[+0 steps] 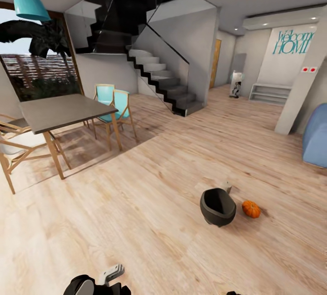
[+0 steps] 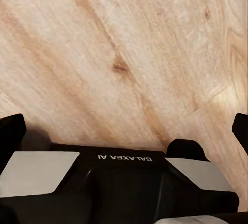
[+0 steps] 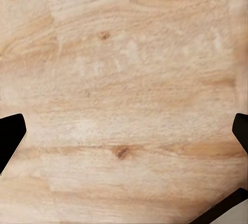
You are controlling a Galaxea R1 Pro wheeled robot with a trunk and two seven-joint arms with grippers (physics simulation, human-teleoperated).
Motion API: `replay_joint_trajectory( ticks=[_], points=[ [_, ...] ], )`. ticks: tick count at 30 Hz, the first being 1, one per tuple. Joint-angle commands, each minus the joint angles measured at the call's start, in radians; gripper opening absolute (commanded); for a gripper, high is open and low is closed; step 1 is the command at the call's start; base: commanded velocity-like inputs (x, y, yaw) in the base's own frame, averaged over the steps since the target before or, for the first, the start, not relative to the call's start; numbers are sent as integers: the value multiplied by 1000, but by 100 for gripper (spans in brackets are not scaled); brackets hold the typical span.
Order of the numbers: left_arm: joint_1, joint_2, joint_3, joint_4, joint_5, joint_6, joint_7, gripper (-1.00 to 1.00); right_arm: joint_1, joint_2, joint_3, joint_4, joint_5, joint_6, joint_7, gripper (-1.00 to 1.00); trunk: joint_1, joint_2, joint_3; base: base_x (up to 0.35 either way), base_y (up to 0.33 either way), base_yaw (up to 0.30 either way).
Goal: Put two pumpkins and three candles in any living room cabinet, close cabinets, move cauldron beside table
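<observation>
A black cauldron (image 1: 218, 206) stands on the wooden floor ahead and to the right. One orange pumpkin (image 1: 250, 208) lies just right of it. A small pale stub (image 1: 227, 188) pokes up behind the cauldron, too small to name as a candle. The cabinet is out of view. The grey dining table (image 1: 59, 111) stands at the left. Part of my left arm (image 1: 97, 283) shows at the bottom edge. The left gripper (image 2: 124, 131) and right gripper (image 3: 124, 136) both hang open over bare floor, fingertips wide apart and holding nothing.
Wooden chairs (image 1: 13, 147) and teal chairs (image 1: 116, 104) surround the table. A dark staircase (image 1: 159, 77) rises at the centre back. A blue seat (image 1: 316, 143) sits at the right edge beside a white pillar (image 1: 302, 81). A low white shelf (image 1: 270, 91) lines the far wall.
</observation>
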Motion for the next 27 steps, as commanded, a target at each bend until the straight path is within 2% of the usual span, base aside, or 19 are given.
replay_joint_trajectory(
  ticks=[1,16,27],
  points=[
    [0,0,0,0,0,0,0,100,0,0,0,0,0,0,0,100,0,0,0,153,159,-281],
    [0,0,1,0,0,0,2,100,0,0,0,0,0,0,0,100,0,0,0,199,157,-281],
    [0,0,1,-1,0,0,-1,100,0,0,0,0,0,0,0,100,0,0,0,24,10,-281]
  ],
)
